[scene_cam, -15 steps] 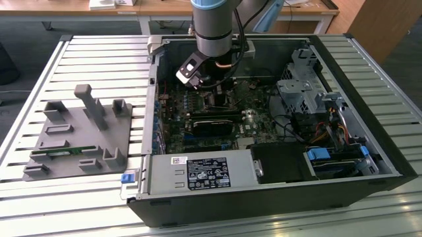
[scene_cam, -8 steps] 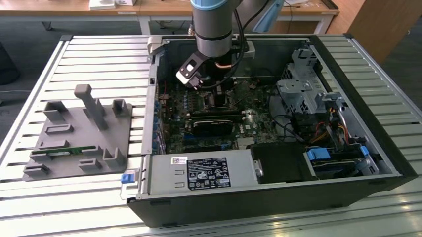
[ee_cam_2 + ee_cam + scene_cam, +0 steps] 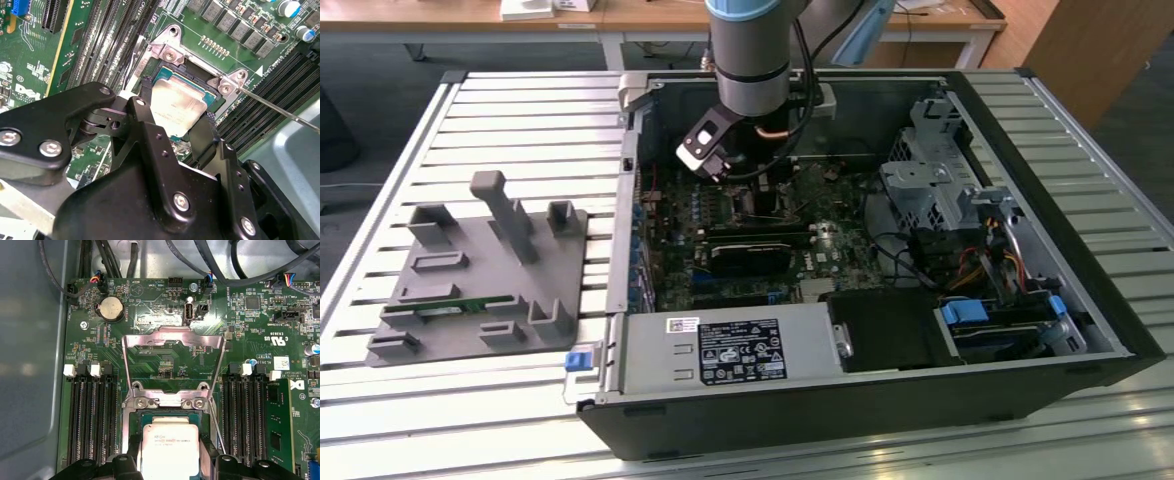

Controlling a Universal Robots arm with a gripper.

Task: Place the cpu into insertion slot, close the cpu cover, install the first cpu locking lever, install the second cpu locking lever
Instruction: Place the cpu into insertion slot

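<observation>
Two black fingers [image 3: 146, 92] of the hand [image 3: 179, 106] are closed against opposite edges of the cpu [image 3: 170, 447], holding it right over the insertion slot [image 3: 167, 416]. The slot sits on the green board [image 3: 165, 305] between two banks of long black memory sockets [image 3: 92, 420], inside the computer case [image 3: 854, 412] lying open on the slatted tabletop [image 3: 494, 110]. Whether the chip is fully down I cannot tell. The cpu cover [image 3: 172, 336] stands tipped up, hinged at the slot's rim.

The likely trouble is this: if the chip goes down tilted, or a corner rides on the rim, the fine contacts beneath could bend. A slip of smooth metal between the hard fingers would do the same, and a nudged cover could drop onto them.

The chip has a flat, matte, pale silver lid with rounded corners on a green base. The cover is thin bright stamped steel with a square window, and a thin stiff wire lever [image 3: 280, 111] runs beside the slot
</observation>
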